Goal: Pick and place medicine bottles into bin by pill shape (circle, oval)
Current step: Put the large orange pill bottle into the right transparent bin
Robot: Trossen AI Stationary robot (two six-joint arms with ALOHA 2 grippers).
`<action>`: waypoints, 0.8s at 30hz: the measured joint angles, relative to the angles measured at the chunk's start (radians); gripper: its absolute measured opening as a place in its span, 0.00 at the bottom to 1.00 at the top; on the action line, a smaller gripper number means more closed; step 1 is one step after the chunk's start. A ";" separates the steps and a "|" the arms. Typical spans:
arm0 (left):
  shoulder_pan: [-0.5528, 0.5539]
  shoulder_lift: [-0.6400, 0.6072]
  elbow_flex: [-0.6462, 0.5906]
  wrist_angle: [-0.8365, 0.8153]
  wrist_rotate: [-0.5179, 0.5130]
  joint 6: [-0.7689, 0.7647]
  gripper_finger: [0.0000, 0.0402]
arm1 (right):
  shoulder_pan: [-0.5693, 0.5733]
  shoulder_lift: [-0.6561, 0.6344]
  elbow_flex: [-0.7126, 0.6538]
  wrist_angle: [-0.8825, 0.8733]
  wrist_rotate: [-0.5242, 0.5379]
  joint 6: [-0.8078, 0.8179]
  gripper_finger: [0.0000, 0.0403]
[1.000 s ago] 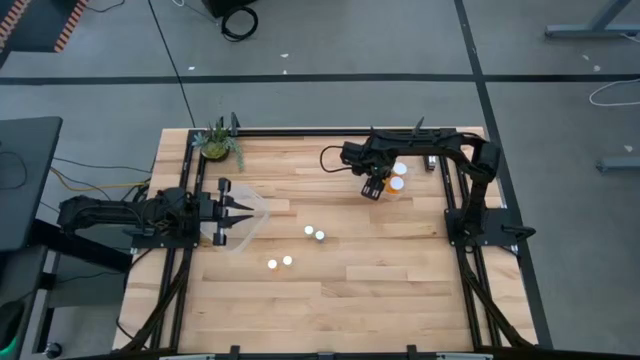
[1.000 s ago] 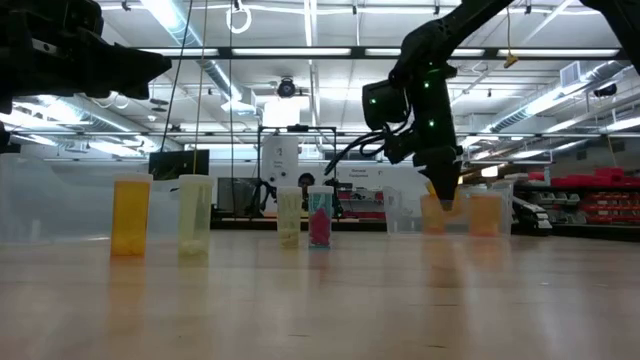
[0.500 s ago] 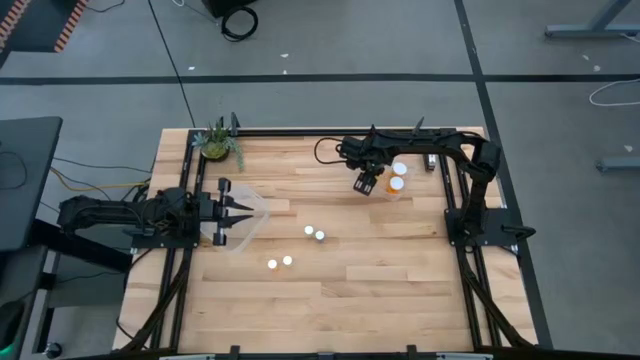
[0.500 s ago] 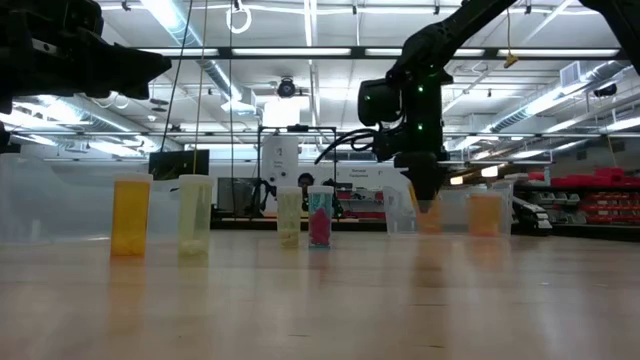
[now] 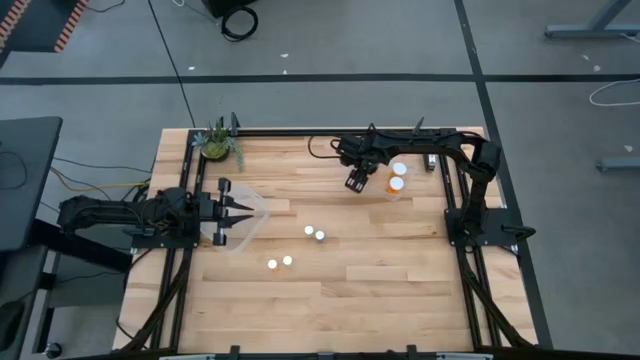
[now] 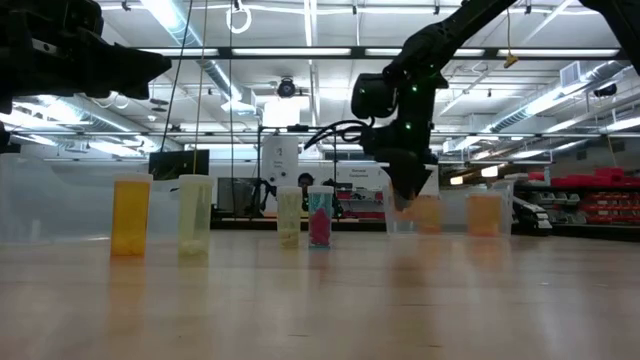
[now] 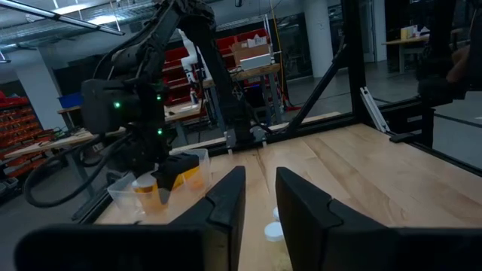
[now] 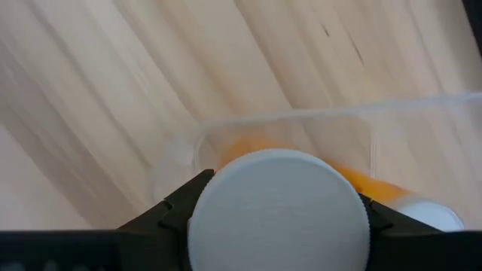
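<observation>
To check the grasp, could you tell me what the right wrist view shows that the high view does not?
Only the right wrist view: the right gripper closed on a medicine bottle's white cap, above the rim of a clear bin.
Only the high view: the waiting left gripper at the table's left, a potted plant and four loose bottles mid-table.
Both: the right gripper, that bin, and orange bottles in it.

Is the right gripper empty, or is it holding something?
Holding. The right gripper has a white-capped medicine bottle clamped between its dark fingers.
</observation>
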 joint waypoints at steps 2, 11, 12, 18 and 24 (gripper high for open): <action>0.000 0.000 0.000 0.000 0.000 0.000 0.21 | 0.000 0.000 0.000 0.006 -0.003 0.000 0.51; 0.000 0.000 0.000 0.000 0.000 0.000 0.20 | 0.000 0.000 0.000 0.002 -0.030 0.000 0.51; 0.000 0.000 0.000 0.000 0.000 0.000 0.20 | 0.000 0.000 0.000 0.002 -0.031 0.000 0.52; 0.000 0.000 0.000 0.000 0.000 0.000 0.21 | 0.000 0.000 0.000 0.001 -0.031 -0.001 0.56; 0.000 0.000 0.000 0.000 0.000 0.000 0.20 | 0.000 0.000 0.000 -0.008 -0.030 -0.001 0.57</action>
